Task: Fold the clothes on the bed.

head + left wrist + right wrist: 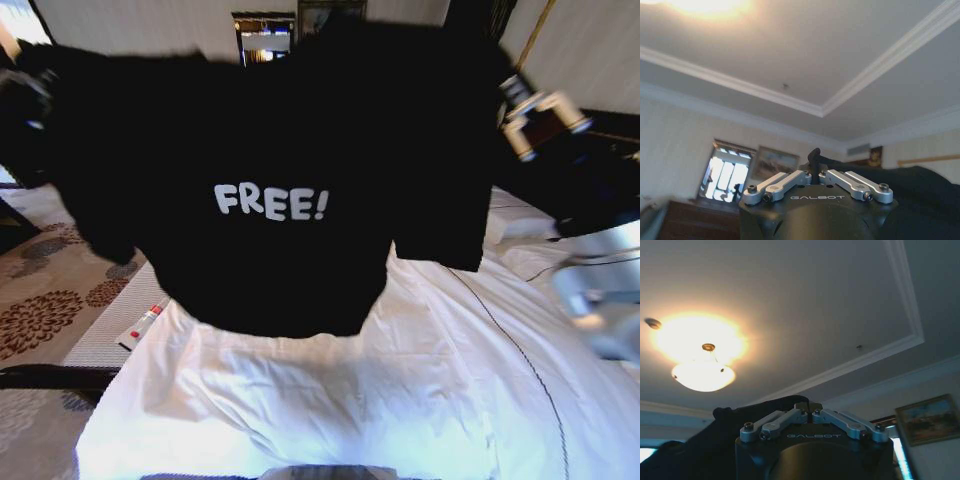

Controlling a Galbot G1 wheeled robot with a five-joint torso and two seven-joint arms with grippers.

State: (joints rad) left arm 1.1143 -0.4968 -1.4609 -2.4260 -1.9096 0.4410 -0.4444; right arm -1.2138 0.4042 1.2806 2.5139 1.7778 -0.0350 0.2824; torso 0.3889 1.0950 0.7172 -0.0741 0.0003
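Both tools, left tool (815, 172) and right tool (807, 407), point at the ceiling, each pinching the black T-shirt (280, 150) spread above the bed (350, 400).

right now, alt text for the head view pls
A black T-shirt with white "FREE!" lettering hangs spread in the air, held up at both shoulders above the white bed. The right gripper is at its upper right corner.

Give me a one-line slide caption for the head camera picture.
Both hands hold the black "FREE!" T-shirt spread in the air above the white bed, print facing the camera.
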